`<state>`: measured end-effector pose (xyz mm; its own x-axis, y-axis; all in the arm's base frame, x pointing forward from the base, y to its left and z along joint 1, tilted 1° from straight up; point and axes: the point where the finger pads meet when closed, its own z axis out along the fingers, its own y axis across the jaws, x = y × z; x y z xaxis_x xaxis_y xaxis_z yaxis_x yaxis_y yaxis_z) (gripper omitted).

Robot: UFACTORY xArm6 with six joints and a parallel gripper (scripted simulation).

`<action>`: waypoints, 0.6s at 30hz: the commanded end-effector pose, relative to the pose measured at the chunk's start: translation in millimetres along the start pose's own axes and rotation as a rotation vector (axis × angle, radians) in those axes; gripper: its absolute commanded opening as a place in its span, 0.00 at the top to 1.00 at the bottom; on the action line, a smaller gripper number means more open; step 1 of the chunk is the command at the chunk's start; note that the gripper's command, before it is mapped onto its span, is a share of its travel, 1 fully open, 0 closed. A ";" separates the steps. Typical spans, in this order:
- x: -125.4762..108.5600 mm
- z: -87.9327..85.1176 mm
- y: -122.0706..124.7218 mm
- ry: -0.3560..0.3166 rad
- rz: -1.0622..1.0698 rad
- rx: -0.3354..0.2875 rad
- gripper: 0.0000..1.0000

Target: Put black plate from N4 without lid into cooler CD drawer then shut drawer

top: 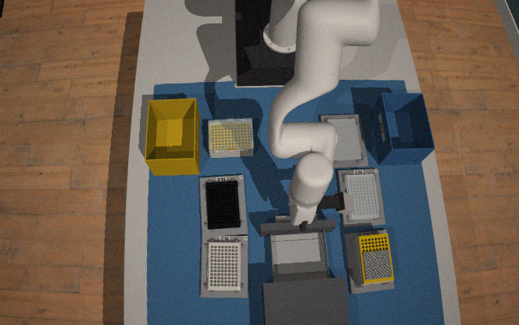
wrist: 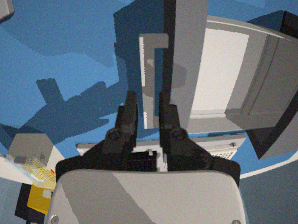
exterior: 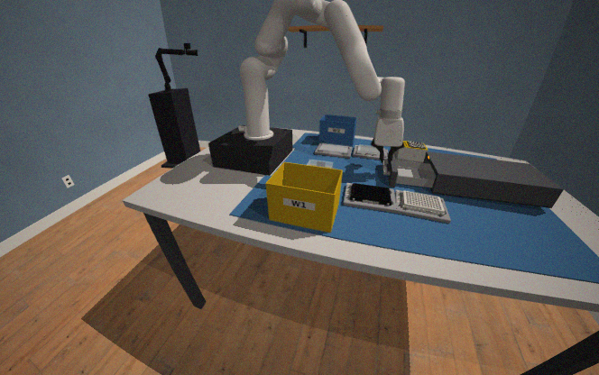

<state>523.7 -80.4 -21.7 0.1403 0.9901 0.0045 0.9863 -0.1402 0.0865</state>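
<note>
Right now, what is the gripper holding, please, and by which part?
The gripper straddles the drawer's bar handle mid-length; whether it clamps cannot be told.
</note>
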 end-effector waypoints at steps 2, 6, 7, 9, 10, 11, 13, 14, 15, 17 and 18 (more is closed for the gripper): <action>0.2 22.5 -27.8 0.001 0.000 0.069 0.79; 0.2 22.5 -27.8 0.001 0.000 0.069 0.79; 0.2 22.5 -27.8 0.001 0.000 0.069 0.79; 0.2 22.3 -31.1 0.001 0.000 0.069 0.79; 0.2 22.1 -32.8 0.001 0.000 0.069 0.79; 0.2 22.0 -34.4 0.001 0.000 0.069 0.79; 0.2 21.9 -35.8 0.001 0.000 0.069 0.79; 0.2 21.9 -35.9 0.001 0.000 0.069 0.79; 0.2 21.9 -35.9 0.001 0.000 0.069 0.79; 0.2 21.9 -35.9 0.001 0.000 0.069 0.79; 0.2 21.9 -35.9 0.001 0.000 0.069 0.79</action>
<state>516.9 -79.5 -21.9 0.1403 0.9901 0.0044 0.9862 -0.1402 0.0882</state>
